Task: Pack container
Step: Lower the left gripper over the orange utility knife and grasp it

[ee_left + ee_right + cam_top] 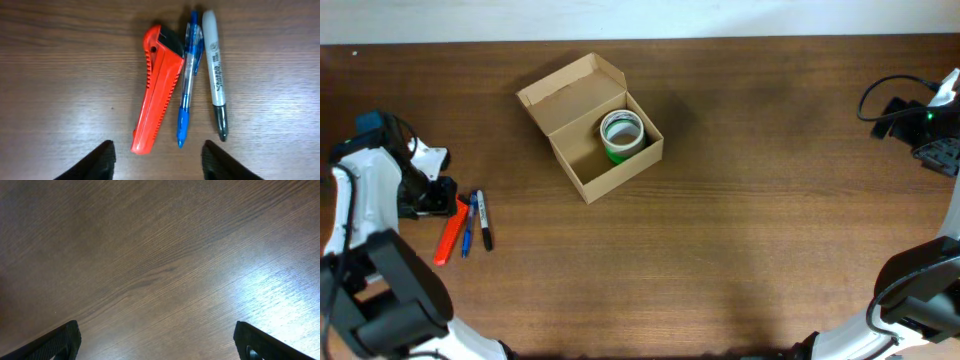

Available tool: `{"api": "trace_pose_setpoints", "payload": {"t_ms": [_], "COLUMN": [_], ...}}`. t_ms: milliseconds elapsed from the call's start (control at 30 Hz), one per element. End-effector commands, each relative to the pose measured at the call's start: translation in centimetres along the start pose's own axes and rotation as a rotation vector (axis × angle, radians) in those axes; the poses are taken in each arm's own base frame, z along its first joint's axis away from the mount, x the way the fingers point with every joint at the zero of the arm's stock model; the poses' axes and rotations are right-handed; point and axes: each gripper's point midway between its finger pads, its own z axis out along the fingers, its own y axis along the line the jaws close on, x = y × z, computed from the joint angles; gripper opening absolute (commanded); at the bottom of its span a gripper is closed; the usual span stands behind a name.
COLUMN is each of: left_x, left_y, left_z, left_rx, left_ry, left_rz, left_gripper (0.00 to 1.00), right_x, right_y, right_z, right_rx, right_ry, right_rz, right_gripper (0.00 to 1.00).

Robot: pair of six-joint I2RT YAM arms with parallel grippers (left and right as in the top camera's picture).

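Overhead, the box [618,175] sits open on the table [750,210], tape roll [621,133] inside. The left gripper [159,162] is spread apart near the cutter [157,90]. The right gripper [160,345] is spread apart too.

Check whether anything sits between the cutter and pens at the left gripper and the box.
Nothing visible: bare table lies between the cutter, pen, marker and the box. Its lid is open; a tape roll sits at one end.

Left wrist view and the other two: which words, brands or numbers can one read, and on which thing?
"Sharpie": on the grey barrel of the marker.
Small print next to it: too blurred to read.
Blue pen, orange cutter, cardboard box: no text visible.
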Motion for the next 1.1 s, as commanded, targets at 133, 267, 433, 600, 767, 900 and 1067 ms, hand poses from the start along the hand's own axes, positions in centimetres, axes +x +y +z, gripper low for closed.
{"api": "trace_pose_setpoints", "payload": {"t_ms": [133, 267, 433, 600, 767, 900, 1067], "left_x": [0.7, 1.0, 1.1, 1.3, 1.4, 1.4, 1.3], "left_y": [0.6, 1.6, 1.6, 1.4, 1.2, 1.0, 1.0], "left_z": [3.0, 3.5, 4.7, 5.6, 6.3, 6.5, 6.7], "left_rx": [-0.002, -0.056, -0.045, -0.032, -0.019, -0.009, -0.008], "left_ry": [0.087, 0.118, 0.144, 0.166, 0.185, 0.188, 0.182], "left_rz": [0.035, 0.038, 0.044, 0.054, 0.057, 0.058, 0.062], "left_gripper": [0.52, 0.52, 0.52, 0.52, 0.52, 0.52, 0.52], "right_x": [0.1, 0.1, 0.1, 0.1, 0.1, 0.1, 0.1], "right_y": [-0.1, -0.1, -0.1, -0.1, -0.1, -0.1, -0.1], "right_z": [-0.6, -0.6, -0.6, -0.6, -0.6, -0.6, -0.6], "right_rx": [0.001, 0.001, 0.002, 0.002, 0.002, 0.001, 0.001], "right_ry": [-0.014, -0.014, -0.014, -0.014, -0.014, -0.014, -0.014], "right_rz": [0.01, 0.01, 0.01, 0.01, 0.01, 0.01, 0.01], "right_gripper": [0.99, 0.99, 0.99, 0.99, 0.99, 0.99, 0.99]}}
